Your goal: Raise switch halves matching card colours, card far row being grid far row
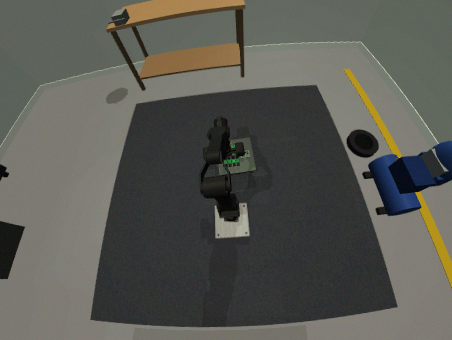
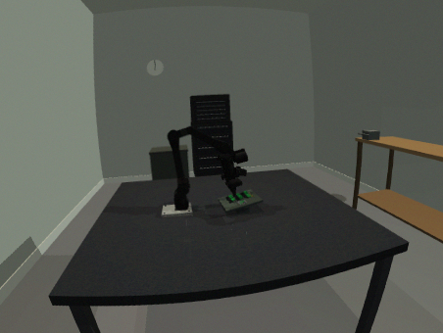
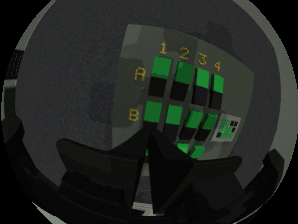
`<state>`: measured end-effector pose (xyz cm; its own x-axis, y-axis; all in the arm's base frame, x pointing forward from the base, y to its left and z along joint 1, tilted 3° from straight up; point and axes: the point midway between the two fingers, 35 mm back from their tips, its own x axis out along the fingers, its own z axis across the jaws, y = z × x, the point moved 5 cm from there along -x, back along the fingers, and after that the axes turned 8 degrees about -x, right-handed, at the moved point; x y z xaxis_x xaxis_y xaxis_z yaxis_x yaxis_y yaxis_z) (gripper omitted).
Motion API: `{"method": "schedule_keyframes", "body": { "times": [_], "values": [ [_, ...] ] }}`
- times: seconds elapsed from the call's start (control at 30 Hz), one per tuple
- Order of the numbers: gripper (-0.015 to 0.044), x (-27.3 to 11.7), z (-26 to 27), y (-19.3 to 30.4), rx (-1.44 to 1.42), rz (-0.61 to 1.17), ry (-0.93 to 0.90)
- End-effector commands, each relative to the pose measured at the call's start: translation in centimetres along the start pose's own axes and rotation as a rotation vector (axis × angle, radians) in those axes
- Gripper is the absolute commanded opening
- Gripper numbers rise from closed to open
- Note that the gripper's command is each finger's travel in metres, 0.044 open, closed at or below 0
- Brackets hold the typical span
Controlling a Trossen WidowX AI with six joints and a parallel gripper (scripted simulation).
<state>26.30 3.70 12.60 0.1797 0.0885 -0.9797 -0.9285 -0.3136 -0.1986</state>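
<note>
Claw [image 1: 240, 148] [image 2: 235, 196] [image 3: 149, 129] narrow, nothing held, low over panel's [image 1: 246, 168] [image 2: 241, 207] [image 3: 187, 44] B row, col 1 side; panel on bench [image 1: 165, 250] [image 2: 216, 260] [image 3: 60, 80]; prob. mid-flip; next: press only a raised end differing from card [image 1: 247, 153] [image 2: 241, 202] [image 3: 226, 129], on panel's right.

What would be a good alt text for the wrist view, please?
Closed claw over a grey panel of green-and-black switches, with columns 1 to 4 and rows A and B labelled. A small card with green and dark squares is right of row B.
</note>
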Motion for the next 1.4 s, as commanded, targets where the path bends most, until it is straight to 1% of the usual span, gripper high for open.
{"method": "schedule_keyframes", "body": {
  "times": [0.0,0.23,0.3,0.4,0.47,0.6,0.7,0.77,0.83,0.93,1.37],
  "values": [
    [0.0000,0.2,0.0,0.0,0.005,0.006,0.000],
    [0.0000,-0.1,0.0,-0.1,0.000,0.000,0.000],
    [0.0000,-1.8,-0.1,-0.3,0.000,0.006,0.001],
    [0.0000,-5.5,-0.1,-0.4,0.004,0.027,-0.003],
    [0.0000,-6.3,-0.1,-0.4,0.005,0.032,-0.003],
    [0.0000,-6.3,-0.2,-0.4,0.005,0.032,-0.003],
    [0.0000,-6.3,-1.9,-0.1,0.005,0.032,-0.002],
    [0.0000,-6.3,-2.1,-0.1,0.005,0.032,-0.002],
    [0.0000,-5.5,-2.1,-0.1,0.005,0.026,-0.001],
    [0.0000,-3.0,-2.0,0.2,0.005,0.008,0.002],
    [0.0000,-1.8,-2.0,0.3,0.005,0.006,0.002]
  ]
}}
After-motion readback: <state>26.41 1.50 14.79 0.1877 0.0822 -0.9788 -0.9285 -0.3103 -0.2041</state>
